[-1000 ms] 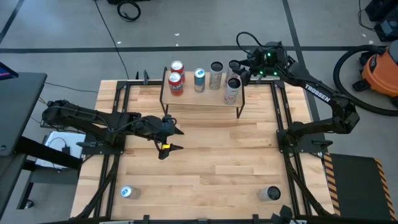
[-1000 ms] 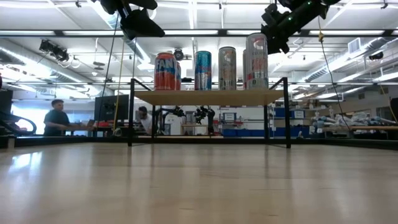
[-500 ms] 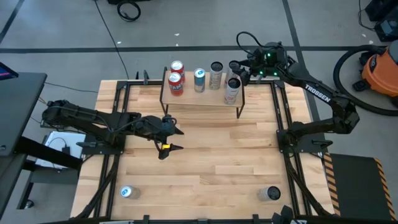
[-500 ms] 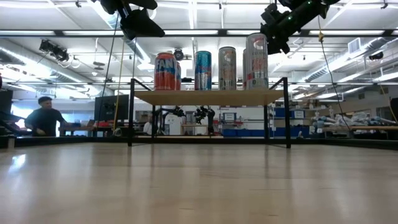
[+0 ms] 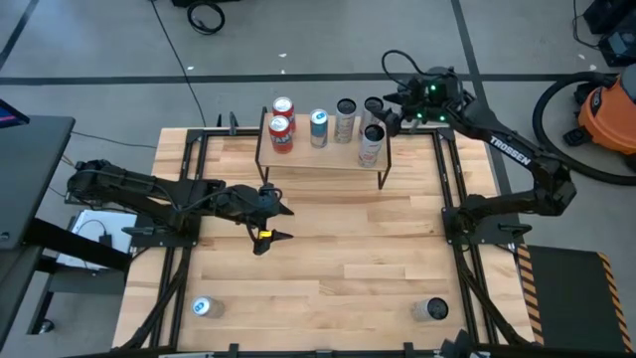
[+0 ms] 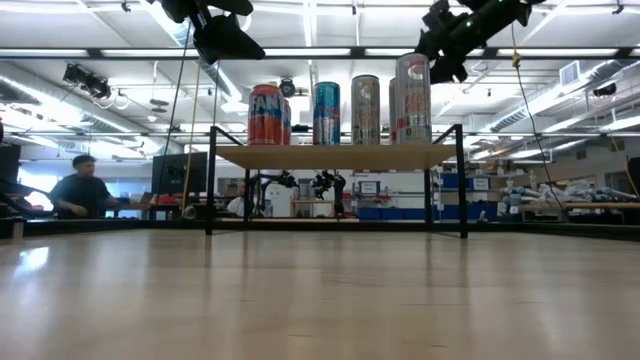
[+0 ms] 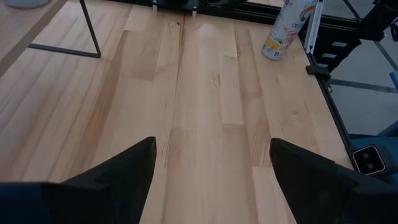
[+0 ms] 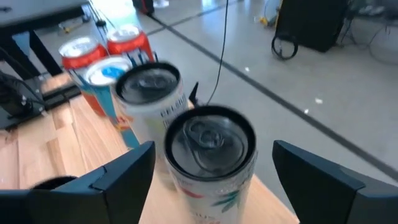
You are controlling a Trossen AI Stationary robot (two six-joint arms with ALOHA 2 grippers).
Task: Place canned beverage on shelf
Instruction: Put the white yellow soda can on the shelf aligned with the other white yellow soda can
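We record the low rack with a light wooden board top and thin black legs (image 5: 320,151), our landmark, standing at the far edge of the pale wooden table (image 5: 328,249).

On the shelf: two red cans (image 5: 281,128) at its left end, a blue-topped can (image 5: 319,126), a pale can with a dark lid (image 5: 345,119), another behind it (image 8: 151,99), and the white tall can with a dark lid and leafy print (image 5: 371,145) at its right end, upright on the board.

Right gripper (image 5: 390,111): just beyond the shelf's right end, above and behind that white can. Its fingers (image 8: 124,171) now stand spread, one on each side of the can and clear of it; a second ago they were closer in, and the gripper has lifted a little. We judge the can released and this placement done.

Left gripper (image 5: 268,221): hovering over the table in front of the shelf, fingers (image 7: 118,168) spread, holding nothing.

Still off the shelf, at the near table edge well apart from it: a blue-topped can (image 5: 202,307) on the left and a grey-topped can (image 5: 433,309) on the right. We judge these the next items.
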